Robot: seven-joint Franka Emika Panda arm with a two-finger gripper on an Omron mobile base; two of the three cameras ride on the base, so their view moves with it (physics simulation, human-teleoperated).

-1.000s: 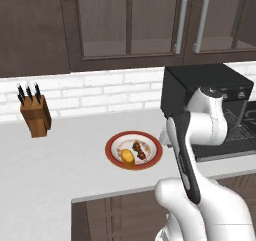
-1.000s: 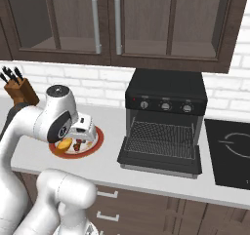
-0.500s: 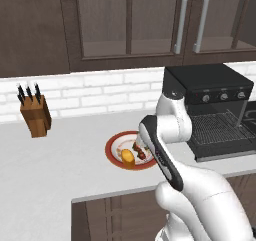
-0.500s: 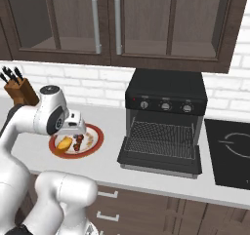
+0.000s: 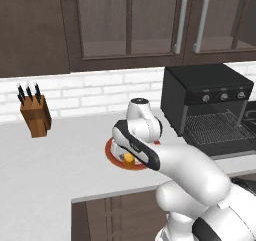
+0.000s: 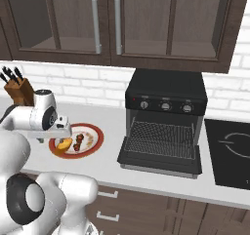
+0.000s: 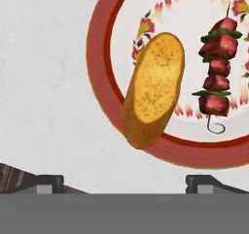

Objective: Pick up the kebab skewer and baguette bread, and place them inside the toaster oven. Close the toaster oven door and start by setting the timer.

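Tool spread wide above the plate, holding nothing.

Left base view: the white arm bends over a round red-rimmed plate (image 5: pixel 114 154) on the pale grey table (image 5: pixel 55 165); the golden oval baguette bread (image 5: pixel 129 160) peeks out beneath it, and the black boxy toaster oven (image 5: pixel 207 101) stands to the right.
Right base view: the thin kebab skewer with dark red chunks (image 6: pixel 79 141) lies beside the bread on the plate; the black drop-down toaster oven door (image 6: pixel 158 160) is lowered flat.
Hand view: the tool (image 7: pixel 124 182) hangs over the bread, tips apart.
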